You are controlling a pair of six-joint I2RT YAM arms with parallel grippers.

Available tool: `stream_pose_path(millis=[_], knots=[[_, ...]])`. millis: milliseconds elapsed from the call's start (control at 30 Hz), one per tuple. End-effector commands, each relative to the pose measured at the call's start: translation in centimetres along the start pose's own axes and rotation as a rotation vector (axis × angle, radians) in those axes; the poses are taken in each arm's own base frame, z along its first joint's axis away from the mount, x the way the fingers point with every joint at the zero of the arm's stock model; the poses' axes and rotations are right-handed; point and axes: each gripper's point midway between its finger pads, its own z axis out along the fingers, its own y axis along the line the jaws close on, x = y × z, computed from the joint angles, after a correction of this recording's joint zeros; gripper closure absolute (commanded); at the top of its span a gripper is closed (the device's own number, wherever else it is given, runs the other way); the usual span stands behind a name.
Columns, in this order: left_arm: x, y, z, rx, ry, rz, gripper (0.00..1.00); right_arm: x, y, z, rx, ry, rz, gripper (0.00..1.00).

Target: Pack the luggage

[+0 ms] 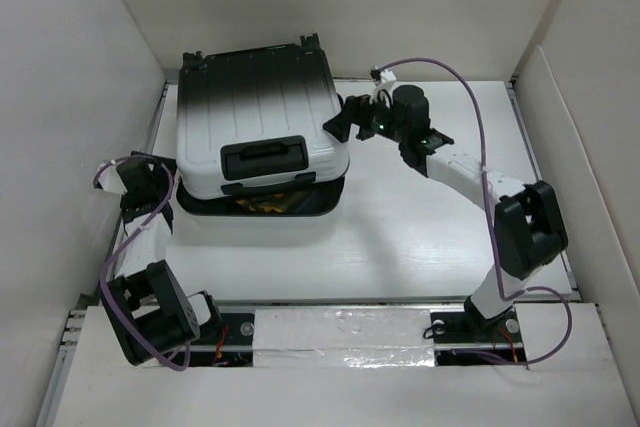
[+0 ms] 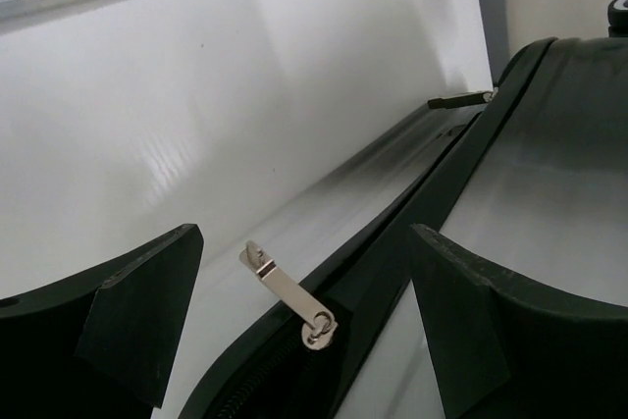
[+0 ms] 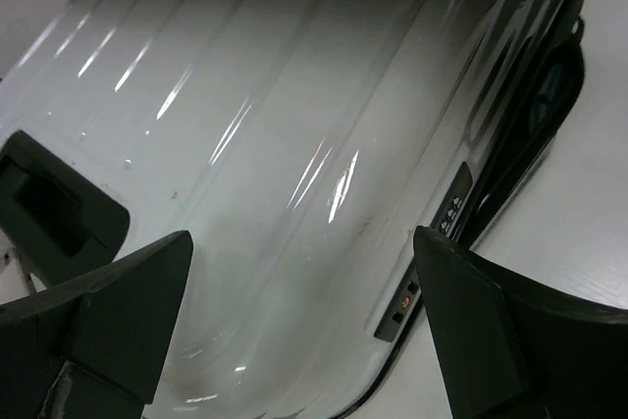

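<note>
The luggage [image 1: 260, 117] lies flat at the back left of the table, its ribbed shell fading from black to white. The lid rests on the lower half, slightly ajar at the near edge, where something yellow [image 1: 265, 204] shows in the gap. My left gripper [image 1: 138, 185] is open at the case's left side. In the left wrist view its jaws straddle a silver zipper pull [image 2: 287, 293] on the black zipper band, not touching it. My right gripper [image 1: 342, 122] is open at the lid's right edge. In the right wrist view it [image 3: 299, 242] hovers over the white shell [image 3: 275, 125].
A black carry handle [image 1: 264, 158] sits in the lid's near face. A small lock panel [image 3: 432, 247] sits on the case's side. White walls enclose the table on the left, back and right. The left wall [image 2: 147, 95] is close to the left gripper.
</note>
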Motion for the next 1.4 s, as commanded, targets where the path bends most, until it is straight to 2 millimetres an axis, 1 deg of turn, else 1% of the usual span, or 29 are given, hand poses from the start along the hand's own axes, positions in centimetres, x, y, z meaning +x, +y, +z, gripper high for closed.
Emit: stream_pose_path(millis=[0,67,167,200,233,267,300,400,467,500,567,633,667,700,733,800,833,900,933,967,1033,1100,1133,1167,1200,1233,1267,1300,1367], knots=[[2.4,-0.1,-0.4,0.062,0.081,-0.032,0.17,1.6,2.0,1.3,-0.070,0.081,0.011,0.01],[3.1,1.1,-0.4,0.051,0.082,-0.045,0.18,3.3,2.1,1.6,-0.043,0.097,0.019,0.06],[3.6,2.2,-0.7,0.045,0.071,-0.047,0.21,5.8,2.0,1.5,0.004,0.114,0.025,0.28],[4.0,1.6,-1.0,0.070,0.072,-0.045,0.21,5.6,2.6,1.2,-0.004,0.099,0.022,0.53],[4.2,1.3,-1.3,0.087,0.072,-0.046,0.21,5.2,3.3,1.1,-0.024,0.070,0.020,0.65],[4.8,1.3,-1.4,0.092,0.083,-0.044,0.21,6.1,4.1,0.7,-0.039,0.079,0.023,0.74],[5.2,1.2,-1.5,0.097,0.088,-0.042,0.22,5.0,5.1,0.0,-0.048,0.044,0.011,0.90],[6.1,1.1,-1.8,0.120,0.107,-0.044,0.23,5.4,7.3,-1.5,-0.071,0.036,-0.015,1.00],[6.4,1.4,-1.8,0.131,0.106,-0.056,0.23,4.3,8.7,-3.2,-0.100,-0.005,-0.032,1.00],[6.4,1.4,-1.9,0.135,0.102,-0.062,0.24,5.6,9.0,-3.8,-0.108,0.015,-0.032,1.00],[6.7,1.3,-2.1,0.150,0.100,-0.074,0.24,5.5,9.8,-5.0,-0.123,0.001,-0.036,1.00],[6.4,1.4,-2.2,0.152,0.080,-0.083,0.25,6.7,8.4,-5.6,-0.068,0.001,-0.027,1.00],[6.4,1.8,-2.2,0.144,0.074,-0.090,0.25,6.1,7.5,-6.0,-0.035,-0.027,-0.027,0.99],[6.3,2.0,-2.3,0.139,0.062,-0.090,0.25,5.9,6.3,-6.2,0.001,-0.037,-0.026,0.91],[6.0,1.7,-2.4,0.158,0.051,-0.089,0.27,5.2,4.0,-6.5,0.047,-0.044,-0.013,0.89],[6.8,2.1,-2.6,0.166,0.076,-0.078,0.31,4.3,2.4,-6.9,0.052,-0.054,-0.005,0.88],[6.9,2.0,-2.7,0.177,0.082,-0.077,0.38,3.8,1.2,-7.1,0.084,-0.067,0.002,0.86],[8.3,1.7,-3.2,0.206,0.128,-0.058,0.44,2.0,-1.9,-8.0,0.178,-0.110,0.008,0.75],[9.2,0.8,-3.8,0.251,0.149,-0.037,0.58,1.6,-2.8,-8.3,0.211,-0.118,0.002,0.70],[10.2,0.7,-4.2,0.266,0.173,-0.018,0.65,1.2,-4.0,-8.5,0.254,-0.123,0.005,0.66],[12.5,-0.3,-5.6,0.315,0.225,0.036,0.73,1.5,-5.8,-8.4,0.322,-0.117,0.008,0.54],[14.3,0.0,-6.5,0.324,0.261,0.061,0.75,0.8,-7.7,-8.4,0.378,-0.126,0.019,0.45],[15.0,-0.4,-7.2,0.351,0.279,0.063,0.76,1.3,-8.9,-8.0,0.401,-0.104,0.030,0.44],[17.1,0.2,-8.2,0.368,0.337,0.077,0.77,1.3,-9.7,-7.9,0.425,-0.101,0.043,0.44],[18.1,0.4,-8.9,0.386,0.364,0.082,0.78,0.3,-10.7,-8.0,0.449,-0.122,0.048,0.44],[18.8,0.2,-9.7,0.413,0.384,0.081,0.78,0.5,-11.7,-7.7,0.468,-0.115,0.057,0.44],[20.7,1.0,-10.8,0.422,0.441,0.103,0.78,0.4,-12.3,-7.7,0.485,-0.110,0.063,0.44],[21.2,0.7,-11.6,0.452,0.453,0.112,0.80,-0.8,-13.1,-8.0,0.505,-0.124,0.065,0.43],[22.4,1.2,-12.7,0.471,0.477,0.133,0.80,-1.0,-13.2,-8.7,0.523,-0.120,0.072,0.43]])
